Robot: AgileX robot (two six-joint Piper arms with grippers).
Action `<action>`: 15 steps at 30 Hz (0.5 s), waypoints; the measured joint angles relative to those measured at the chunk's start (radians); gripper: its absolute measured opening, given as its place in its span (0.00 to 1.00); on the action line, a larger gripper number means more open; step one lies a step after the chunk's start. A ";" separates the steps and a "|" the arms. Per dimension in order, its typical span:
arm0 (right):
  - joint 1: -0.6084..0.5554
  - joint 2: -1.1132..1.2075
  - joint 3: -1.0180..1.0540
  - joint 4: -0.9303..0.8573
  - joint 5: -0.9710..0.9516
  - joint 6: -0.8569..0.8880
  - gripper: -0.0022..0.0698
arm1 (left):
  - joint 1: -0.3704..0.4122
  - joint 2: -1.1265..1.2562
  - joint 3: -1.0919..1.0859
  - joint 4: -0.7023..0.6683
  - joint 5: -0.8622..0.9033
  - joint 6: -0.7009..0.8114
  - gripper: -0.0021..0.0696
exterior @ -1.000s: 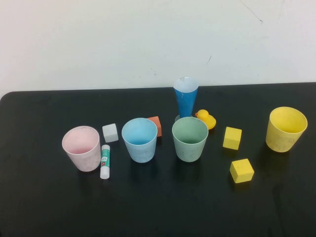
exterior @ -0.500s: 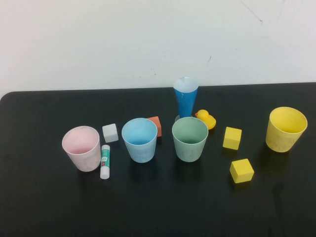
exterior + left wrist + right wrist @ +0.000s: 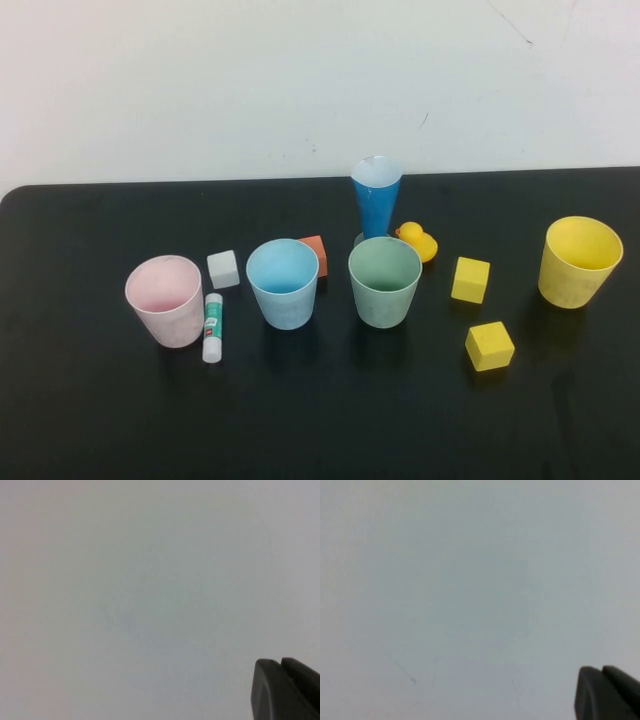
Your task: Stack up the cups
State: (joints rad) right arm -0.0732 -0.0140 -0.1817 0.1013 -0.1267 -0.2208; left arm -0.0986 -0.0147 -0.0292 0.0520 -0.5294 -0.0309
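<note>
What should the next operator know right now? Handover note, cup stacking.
Left claw: shut, holding nothing, off the table, facing blank wall.
Right claw: the same.
Cups stand upright and apart in a row on the black table: pink cup at robot's left, then blue cup, green cup, yellow cup far right.
Done: nothing stacked.
Left: all stacking. Blocks, glue stick, duck and a tall blue glass sit among them.
</note>
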 joint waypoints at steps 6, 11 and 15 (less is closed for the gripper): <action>0.000 0.082 -0.225 -0.016 0.365 -0.070 0.03 | 0.000 0.047 -0.266 -0.007 0.529 -0.002 0.03; 0.000 0.292 -0.385 0.004 0.641 -0.198 0.03 | 0.000 0.208 -0.395 -0.019 0.667 -0.004 0.03; 0.000 0.457 -0.448 0.115 0.797 -0.373 0.03 | 0.000 0.383 -0.498 -0.082 0.851 -0.022 0.03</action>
State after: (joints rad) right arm -0.0732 0.4435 -0.6296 0.2166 0.6702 -0.5942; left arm -0.0986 0.3679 -0.5267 -0.0303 0.3216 -0.0533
